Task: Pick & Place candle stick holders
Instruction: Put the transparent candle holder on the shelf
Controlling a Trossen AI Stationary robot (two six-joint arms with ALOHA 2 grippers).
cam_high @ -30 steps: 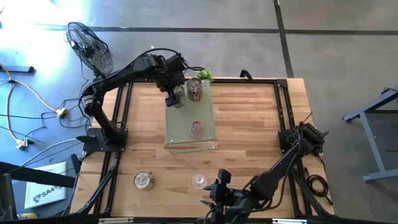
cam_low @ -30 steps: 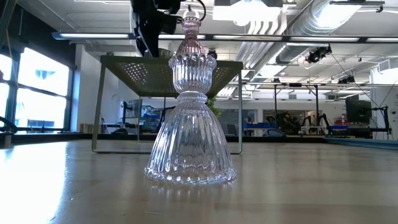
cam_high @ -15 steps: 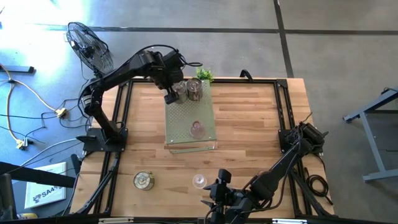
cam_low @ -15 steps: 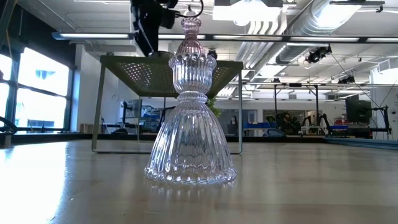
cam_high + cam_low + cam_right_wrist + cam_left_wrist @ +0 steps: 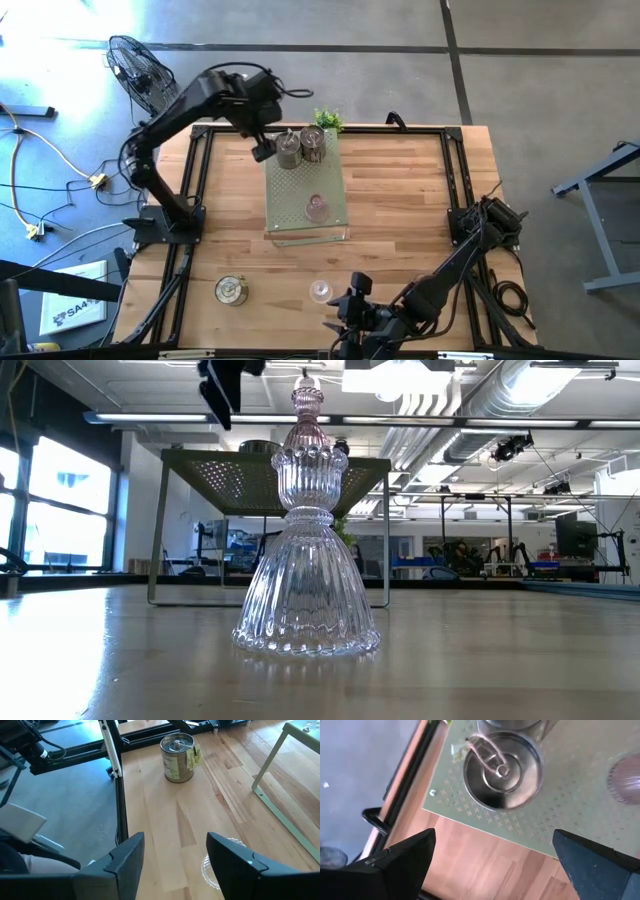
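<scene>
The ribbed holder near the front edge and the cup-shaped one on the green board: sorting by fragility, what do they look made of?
The ribbed holder looks like clear pressed glass: see-through, fluted, glinting. The cup-shaped holder looks like brushed silvery metal: opaque, with dull ringed reflections.

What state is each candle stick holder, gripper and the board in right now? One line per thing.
Two metal holders: upright, side by side at the board's far end.
Pink glass holder: standing toward the board's near end.
Clear glass holder: upright on the table, near edge.
Third metal holder: upright on the table.
Green board: raised on legs.
Left gripper: open, empty, beside the board.
Right gripper: part open, empty.
</scene>
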